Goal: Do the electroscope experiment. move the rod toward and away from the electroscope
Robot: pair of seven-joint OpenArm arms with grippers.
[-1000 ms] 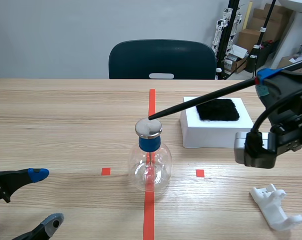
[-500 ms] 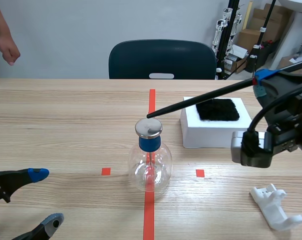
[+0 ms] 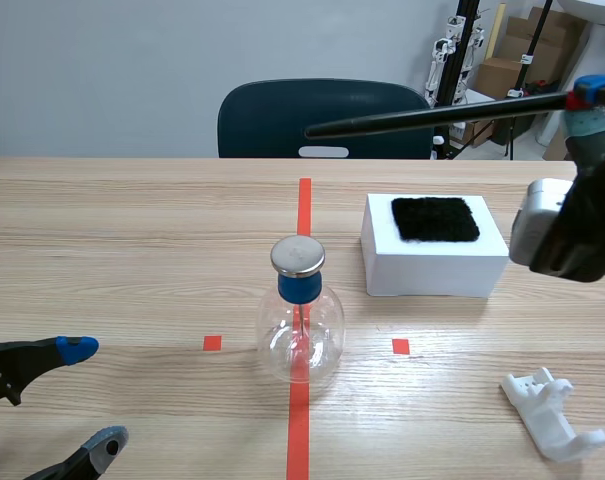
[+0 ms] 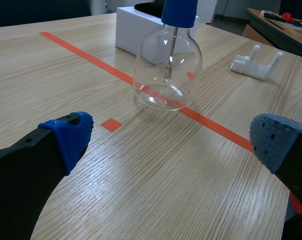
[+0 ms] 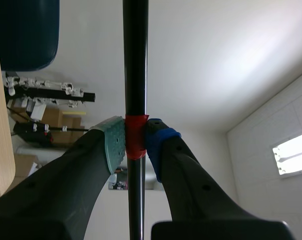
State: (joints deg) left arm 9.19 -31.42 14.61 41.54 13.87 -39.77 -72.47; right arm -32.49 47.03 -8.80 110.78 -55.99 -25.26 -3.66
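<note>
In the scene view the right gripper (image 3: 590,98) is raised at the far right, closed on the rod (image 3: 432,112) near one end. The long black shaft reaches leftward, nearly level, and its tip sits high above and beyond the electroscope (image 3: 300,318). I judge this to be the "away" half of the swing, with the tip well apart from the metal cap. The electroscope stands upright on the red centre line, a round glass bulb with a blue collar, likely set there so both arms face it squarely. To its right sits a white box (image 3: 434,268) topped by a black cloth (image 3: 435,218), probably for charging the rod. A white holder (image 3: 554,412) lies near the front right. The left gripper (image 3: 90,395) rests low at the front left, spread wide with nothing in it. In the left wrist view its pads (image 4: 71,135) stand far apart over bare table (image 4: 91,200), and the electroscope is ahead of them, untouched; the arm seems parked clear of the experiment. In the right wrist view the fingers (image 5: 113,145) pinch the rod at a band of red tape, a grip mark, I'd guess. The shaft runs on past them against ceiling and wall.
</note>
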